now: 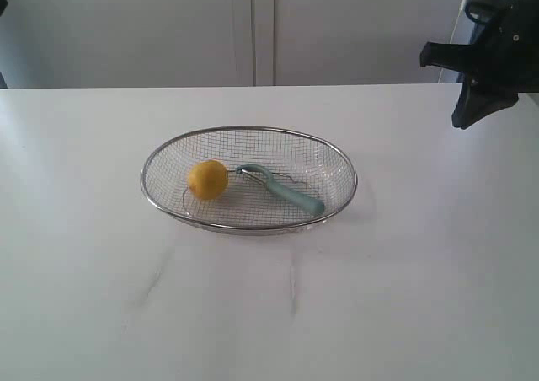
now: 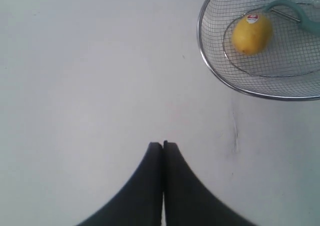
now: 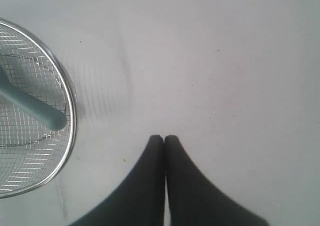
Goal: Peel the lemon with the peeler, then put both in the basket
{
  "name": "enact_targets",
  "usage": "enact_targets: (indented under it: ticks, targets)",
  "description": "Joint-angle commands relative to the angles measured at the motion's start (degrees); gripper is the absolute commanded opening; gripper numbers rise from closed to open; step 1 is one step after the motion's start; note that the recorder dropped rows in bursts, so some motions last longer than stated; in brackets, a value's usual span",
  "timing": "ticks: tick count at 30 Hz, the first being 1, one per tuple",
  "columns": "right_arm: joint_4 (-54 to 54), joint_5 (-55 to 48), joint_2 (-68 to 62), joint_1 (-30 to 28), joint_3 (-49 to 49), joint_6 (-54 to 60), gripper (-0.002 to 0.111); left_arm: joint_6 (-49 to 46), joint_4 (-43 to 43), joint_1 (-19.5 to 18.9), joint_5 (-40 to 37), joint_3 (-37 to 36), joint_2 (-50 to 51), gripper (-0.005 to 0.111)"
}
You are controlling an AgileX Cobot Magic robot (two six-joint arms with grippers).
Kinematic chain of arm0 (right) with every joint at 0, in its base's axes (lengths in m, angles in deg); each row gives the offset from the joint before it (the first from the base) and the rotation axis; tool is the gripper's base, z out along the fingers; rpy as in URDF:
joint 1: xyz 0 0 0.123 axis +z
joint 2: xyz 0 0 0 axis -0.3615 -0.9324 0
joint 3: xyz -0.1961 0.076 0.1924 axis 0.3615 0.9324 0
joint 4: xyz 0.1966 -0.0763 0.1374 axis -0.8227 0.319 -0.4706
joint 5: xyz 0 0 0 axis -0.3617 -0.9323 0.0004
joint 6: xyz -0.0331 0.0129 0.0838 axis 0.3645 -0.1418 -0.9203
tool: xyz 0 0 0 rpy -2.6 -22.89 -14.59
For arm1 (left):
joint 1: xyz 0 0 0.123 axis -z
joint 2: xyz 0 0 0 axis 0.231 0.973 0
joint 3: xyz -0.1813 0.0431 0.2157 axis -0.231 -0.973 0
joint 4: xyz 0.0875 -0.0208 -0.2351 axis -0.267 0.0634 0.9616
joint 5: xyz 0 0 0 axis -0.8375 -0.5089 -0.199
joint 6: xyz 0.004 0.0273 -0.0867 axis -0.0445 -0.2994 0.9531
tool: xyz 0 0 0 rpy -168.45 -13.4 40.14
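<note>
White tabletop (image 1: 84,313) with pale wall panels (image 1: 253,27) behind it, pretty bare setup. Quick count: one lemon, one peeler, one basket, two grippers.

The lemon (image 1: 207,179) sits inside the basket (image 1: 354,179), left of the basket's middle and roughly mid-frame in the exterior view. The left wrist view shows a little red and white sticker (image 2: 252,18) on it. The peeler (image 1: 286,194) is in the basket too. Its metal head is just right of the lemon with what looks like a small gap between them, and the teal handle runs off toward the lower right until it ends near the basket's rim. So lemon on the left, peeler on the right, both lying on the mesh.

The left gripper (image 2: 163,145) has its fingers pressed flat together with nothing between them. It hangs over bare table, well apart from the lemon and clear of the basket rim. Same deal for the right gripper (image 3: 164,137): fingers closed tight, nothing in them, bare table underneath, and only the handle end of the peeler and a bit of basket in its view. In the exterior shot the right arm (image 1: 497,44) is up in the upper right corner, well away from the basket.
</note>
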Motion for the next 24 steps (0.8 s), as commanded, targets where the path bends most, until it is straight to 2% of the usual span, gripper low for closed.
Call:
enact_targets:
  ticks: [1, 16, 24]
  targets:
    - [0.0, 0.0, 0.7, -0.3, -0.2, 0.4, 0.000, 2.4, -3.0, -0.1, -5.1, -3.0, -4.8, 0.000]
    - [0.0, 0.0, 0.7, -0.3, -0.2, 0.4, 0.000, 4.4, -5.5, -0.1, -5.1, -12.4, -17.9, 0.000]
    - [0.0, 0.0, 0.7, -0.3, -0.2, 0.4, 0.000, 4.4, -5.5, -0.1, -2.6, -18.2, -26.3, 0.000]
